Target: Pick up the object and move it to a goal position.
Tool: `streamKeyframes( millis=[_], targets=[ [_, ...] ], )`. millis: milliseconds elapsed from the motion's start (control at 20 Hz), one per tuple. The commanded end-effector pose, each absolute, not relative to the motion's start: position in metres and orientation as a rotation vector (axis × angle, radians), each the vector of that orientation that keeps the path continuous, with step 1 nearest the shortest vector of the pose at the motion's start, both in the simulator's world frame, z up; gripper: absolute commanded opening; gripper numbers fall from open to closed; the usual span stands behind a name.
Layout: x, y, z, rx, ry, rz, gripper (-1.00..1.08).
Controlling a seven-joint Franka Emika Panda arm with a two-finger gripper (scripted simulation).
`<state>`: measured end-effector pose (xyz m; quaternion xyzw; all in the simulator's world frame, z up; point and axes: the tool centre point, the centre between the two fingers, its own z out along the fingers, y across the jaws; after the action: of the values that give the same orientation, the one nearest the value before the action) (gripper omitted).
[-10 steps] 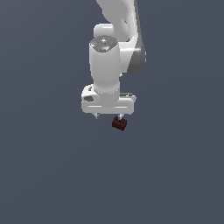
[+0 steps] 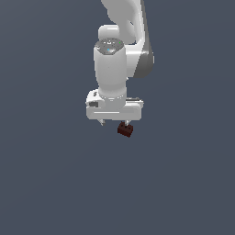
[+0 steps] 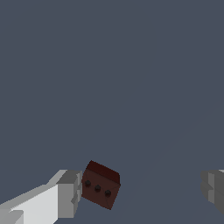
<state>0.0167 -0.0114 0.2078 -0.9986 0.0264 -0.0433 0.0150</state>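
Observation:
The object [image 2: 125, 130] is a tiny dark red-brown cube, tilted, just under the finger on the exterior view's right. My white gripper [image 2: 114, 123] points straight down over the plain grey ground. In the wrist view the gripper [image 3: 142, 192] is open, with its fingers far apart. There the cube [image 3: 101, 185] lies below the tip of one finger [image 3: 69, 194], and a wide gap separates it from the other finger [image 3: 213, 189]. From these views I cannot tell whether the cube rests on the ground.
The arm's white wrist and upper links [image 2: 112, 64] rise above the gripper toward the top of the exterior view. All around is a uniform dark grey surface [image 2: 50, 183] with no other objects or edges.
The arm and the cube stand almost where they were; the wrist has only shifted slightly.

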Motion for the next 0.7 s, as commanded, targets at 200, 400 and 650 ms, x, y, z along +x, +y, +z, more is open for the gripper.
streamKeyframes(
  millis=[200, 400, 650],
  targets=[
    [0.018, -0.011, 0.208, -3.105, 0.082, -0.140, 1.00],
    [0.016, -0.010, 0.204, -3.109, 0.040, -0.137, 1.00],
    [0.012, -0.007, 0.195, -3.116, -0.068, -0.129, 1.00]
  ],
)
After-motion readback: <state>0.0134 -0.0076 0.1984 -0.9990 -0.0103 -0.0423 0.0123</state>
